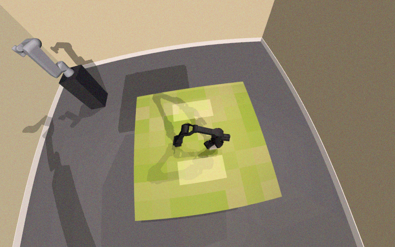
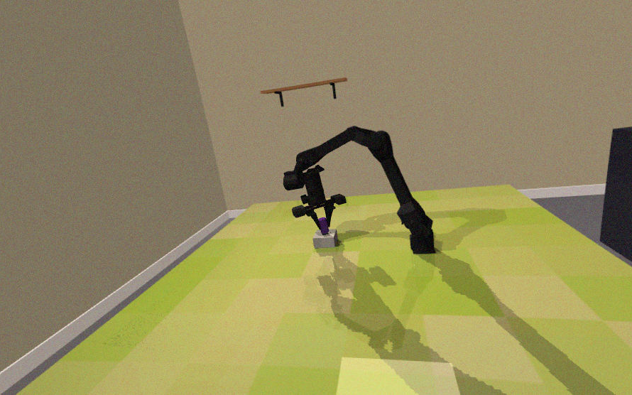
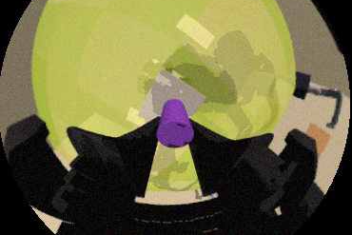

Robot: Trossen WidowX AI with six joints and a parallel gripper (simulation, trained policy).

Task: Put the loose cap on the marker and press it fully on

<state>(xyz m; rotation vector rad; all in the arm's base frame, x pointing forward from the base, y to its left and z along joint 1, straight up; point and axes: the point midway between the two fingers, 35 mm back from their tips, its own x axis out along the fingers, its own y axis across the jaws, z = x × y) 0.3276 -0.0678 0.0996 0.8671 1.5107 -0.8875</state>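
The purple cap (image 2: 324,224) (image 3: 175,113) is between the fingers of my gripper (image 2: 324,227) (image 3: 173,121), which is shut on it. The pale grey holder block (image 1: 213,147) (image 2: 325,240) (image 3: 164,90) stands on the table directly below the cap. In the exterior view the cap's lower end is at the block's top, with the cap leaning slightly. The marker is hidden; the cap is over its place, down close to the block. Whether the cap is fully seated cannot be told. In the top view the gripper mostly hides the block and cap.
The table (image 1: 248,181) (image 2: 200,339) has a green and tan patchwork top. The black arm's base (image 1: 177,141) (image 2: 422,241) stands on it. A grey arm (image 1: 44,59) on a dark pedestal (image 1: 85,87) stands off the table. A brown shelf (image 2: 303,86) hangs on the wall.
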